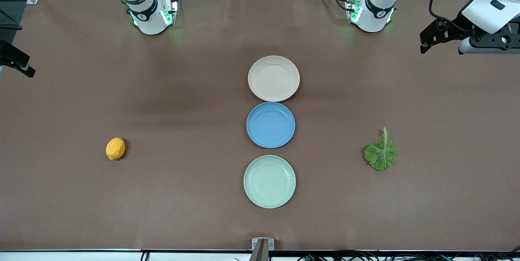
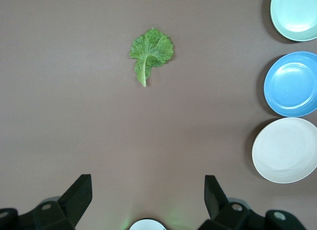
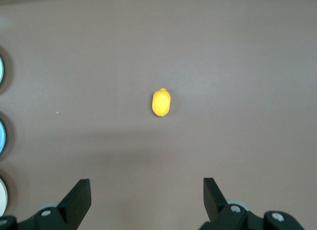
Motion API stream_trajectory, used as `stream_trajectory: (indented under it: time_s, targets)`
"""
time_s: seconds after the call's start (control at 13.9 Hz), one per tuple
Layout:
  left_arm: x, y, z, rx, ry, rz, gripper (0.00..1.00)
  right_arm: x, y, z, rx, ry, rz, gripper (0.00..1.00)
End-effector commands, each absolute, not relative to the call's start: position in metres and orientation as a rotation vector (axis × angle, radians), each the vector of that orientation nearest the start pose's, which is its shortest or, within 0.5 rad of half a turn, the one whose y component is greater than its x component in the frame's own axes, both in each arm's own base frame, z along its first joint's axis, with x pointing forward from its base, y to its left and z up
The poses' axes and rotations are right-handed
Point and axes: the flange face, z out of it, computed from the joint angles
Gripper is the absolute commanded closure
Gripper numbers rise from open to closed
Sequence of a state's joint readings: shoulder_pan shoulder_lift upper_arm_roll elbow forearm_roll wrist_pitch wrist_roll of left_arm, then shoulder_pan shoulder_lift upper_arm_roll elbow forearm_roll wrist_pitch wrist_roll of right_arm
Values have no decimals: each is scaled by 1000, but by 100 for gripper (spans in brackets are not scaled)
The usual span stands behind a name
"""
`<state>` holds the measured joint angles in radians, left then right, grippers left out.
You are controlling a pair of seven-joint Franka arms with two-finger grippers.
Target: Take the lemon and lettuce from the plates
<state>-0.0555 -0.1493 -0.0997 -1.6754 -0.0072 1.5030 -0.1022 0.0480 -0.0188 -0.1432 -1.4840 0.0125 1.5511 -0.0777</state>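
Note:
The lemon (image 1: 115,148) lies on the bare table toward the right arm's end, on no plate; it also shows in the right wrist view (image 3: 161,102). The lettuce (image 1: 381,154) lies on the bare table toward the left arm's end, also in the left wrist view (image 2: 150,53). The beige-pink plate (image 1: 274,78) and the mint green plate (image 1: 269,181) are empty. My left gripper (image 2: 147,190) is open and empty, high over the table's edge (image 1: 431,38). My right gripper (image 3: 146,193) is open and empty, at the other end (image 1: 16,62).
A blue plate (image 1: 270,125), also empty, sits between the two pale plates in a row down the table's middle. The arm bases (image 1: 151,13) (image 1: 371,11) stand along the table's edge farthest from the front camera. A brown cloth covers the table.

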Motion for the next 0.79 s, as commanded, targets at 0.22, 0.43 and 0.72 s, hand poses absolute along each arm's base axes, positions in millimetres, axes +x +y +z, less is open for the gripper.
stream_trajectory:
  time_s: [0.22,0.43,0.72]
  targets:
    - [498,-80,651,-3146,89,-5,0,545,-50,677,-3154,47,-141,0]
    - [506,-79,651,-3136,91,-10,0,545,-51,677,-3155,47,-139,0]
    - [509,-79,653,-3139,89,-16,0,545,-50,676,-3154,47,-134,0]
